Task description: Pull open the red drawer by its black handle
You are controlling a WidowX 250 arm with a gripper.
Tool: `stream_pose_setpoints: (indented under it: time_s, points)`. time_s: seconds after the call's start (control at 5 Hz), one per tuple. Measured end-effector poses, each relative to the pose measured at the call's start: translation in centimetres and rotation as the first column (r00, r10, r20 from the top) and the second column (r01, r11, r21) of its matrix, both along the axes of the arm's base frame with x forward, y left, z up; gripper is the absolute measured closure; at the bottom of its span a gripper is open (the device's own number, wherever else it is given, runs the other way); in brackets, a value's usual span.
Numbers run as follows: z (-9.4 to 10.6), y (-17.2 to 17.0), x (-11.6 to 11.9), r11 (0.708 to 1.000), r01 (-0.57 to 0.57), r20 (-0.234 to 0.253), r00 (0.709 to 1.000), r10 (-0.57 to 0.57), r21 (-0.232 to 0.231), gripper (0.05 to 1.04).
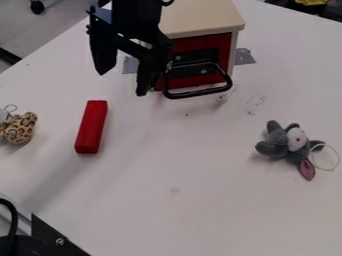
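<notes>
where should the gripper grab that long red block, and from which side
I'd grip the red block around its middle, coming down from above, with one finger of the gripper against each long side. It lies flat and is long and narrow, so closing across its width looks like the steadiest hold.

We're in what looks like a robotics lab here: a black robot arm [133,17] hangs over a white surface [200,210], grey tape [245,56] shows beside a small drawer cabinet [204,20], a screwed black bracket [57,241] juts in, and there's a caster wheel [37,6] on grey floor [40,32].
</notes>
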State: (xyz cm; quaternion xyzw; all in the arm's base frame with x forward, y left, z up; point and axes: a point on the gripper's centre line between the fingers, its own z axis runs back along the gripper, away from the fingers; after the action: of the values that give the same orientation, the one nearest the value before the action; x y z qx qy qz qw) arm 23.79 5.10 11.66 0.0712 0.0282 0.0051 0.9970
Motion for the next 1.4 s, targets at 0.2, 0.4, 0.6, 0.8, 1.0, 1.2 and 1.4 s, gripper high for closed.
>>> stream_pose_setpoints:
  time_s: [0.2, 0.4, 0.6, 0.8, 1.0, 1.2, 1.4]
  points:
    - [-0.5, 0.0, -0.2, 1.000, 0.001, -0.022, 1.000, -0.002, -0.003, 0.087]
    - [-2.7, 0.4, 0.9, 0.995, 0.095, -0.034, 0.995, -0.094, 0.011, 0.087]
    - [-4.3, 0.4, 1.9, 0.981, 0.194, -0.036, 0.980, -0.194, -0.001, 0.087]
    - [-5.1, 0.4, 3.5, 0.951, 0.310, -0.024, 0.951, -0.310, -0.005, 0.087]
    - [-5.7, -0.3, 4.4, 0.881, 0.473, -0.022, 0.881, -0.473, -0.009, 0.087]
    - [-5.9, -1.5, 5.1, 0.829, 0.560, -0.002, 0.829, -0.560, -0.001, 0.087]
    - [-6.5, -3.2, 5.1, 0.809, 0.587, 0.001, 0.809, -0.587, -0.046, 0.087]
